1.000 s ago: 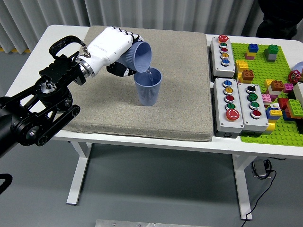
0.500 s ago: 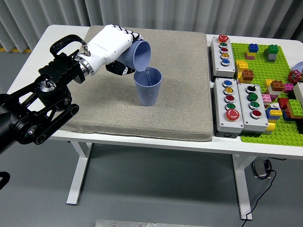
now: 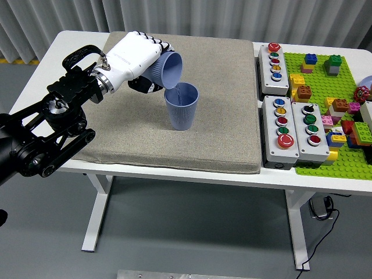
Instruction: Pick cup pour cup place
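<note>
Robot hand [image 3: 136,58] | grips tilted cup [image 3: 167,68] | above standing cup [image 3: 181,107]

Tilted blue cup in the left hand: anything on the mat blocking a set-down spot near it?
Nothing visible does. The left hand holds the tilted blue ribbed cup over the upright blue cup; the grey mat around them is otherwise bare.

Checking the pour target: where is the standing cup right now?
In the head view, the upright blue cup stands centre-left on the grey mat, just below the tilted cup in the left hand.
</note>
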Robot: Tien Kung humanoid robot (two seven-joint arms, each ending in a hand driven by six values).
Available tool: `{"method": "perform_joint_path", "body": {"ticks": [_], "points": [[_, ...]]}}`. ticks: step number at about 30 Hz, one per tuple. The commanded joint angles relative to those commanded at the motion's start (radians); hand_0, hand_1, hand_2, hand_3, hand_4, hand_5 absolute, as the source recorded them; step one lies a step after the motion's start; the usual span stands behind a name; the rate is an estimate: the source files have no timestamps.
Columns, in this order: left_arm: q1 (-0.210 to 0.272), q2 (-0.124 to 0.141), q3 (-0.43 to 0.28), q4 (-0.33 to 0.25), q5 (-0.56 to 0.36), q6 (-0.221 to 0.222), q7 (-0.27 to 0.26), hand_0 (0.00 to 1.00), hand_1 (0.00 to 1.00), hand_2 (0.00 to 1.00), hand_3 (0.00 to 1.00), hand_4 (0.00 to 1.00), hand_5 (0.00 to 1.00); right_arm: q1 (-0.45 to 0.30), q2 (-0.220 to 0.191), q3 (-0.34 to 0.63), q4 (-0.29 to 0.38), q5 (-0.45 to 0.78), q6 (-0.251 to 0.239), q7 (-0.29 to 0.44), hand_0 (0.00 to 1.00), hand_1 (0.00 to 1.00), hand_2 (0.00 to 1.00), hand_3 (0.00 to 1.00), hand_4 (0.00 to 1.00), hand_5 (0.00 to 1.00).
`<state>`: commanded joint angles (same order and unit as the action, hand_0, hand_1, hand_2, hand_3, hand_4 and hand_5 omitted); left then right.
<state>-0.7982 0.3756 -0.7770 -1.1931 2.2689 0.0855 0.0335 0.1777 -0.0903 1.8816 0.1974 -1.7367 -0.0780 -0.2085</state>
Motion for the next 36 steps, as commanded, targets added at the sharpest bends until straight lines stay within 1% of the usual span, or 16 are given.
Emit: {"method": "perform_joint_path", "body": {"ticks": [5,16,26,36], "points": [[-0.006,0.002,0.012,0.000,0.000,0.008,0.001,0.553,0.516,0.525,0.522,0.765,0.078,0.001,0.000,-0.001,0.000,0.003,-0.001,0.000,0.698,0.696,0.641,0.604,0.014,0.305],[-0.030,0.016,0.058,0.002,0.000,0.033,0.028,0.550,0.514,0.523,0.521,0.767,0.082,0.003,0.000,-0.002,0.000,0.005,-0.001,0.000,0.699,0.696,0.641,0.604,0.013,0.302],[-0.052,0.036,0.099,0.000,0.000,0.037,0.036,0.544,0.514,0.519,0.518,0.764,0.085,0.006,-0.002,-0.002,0.000,0.005,-0.001,0.001,0.698,0.696,0.642,0.604,0.012,0.303],[-0.074,0.040,0.136,0.001,0.000,0.044,0.039,0.545,0.514,0.519,0.517,0.763,0.085,0.011,-0.003,-0.008,0.000,0.015,-0.003,0.001,0.698,0.696,0.641,0.604,0.012,0.303]]}}
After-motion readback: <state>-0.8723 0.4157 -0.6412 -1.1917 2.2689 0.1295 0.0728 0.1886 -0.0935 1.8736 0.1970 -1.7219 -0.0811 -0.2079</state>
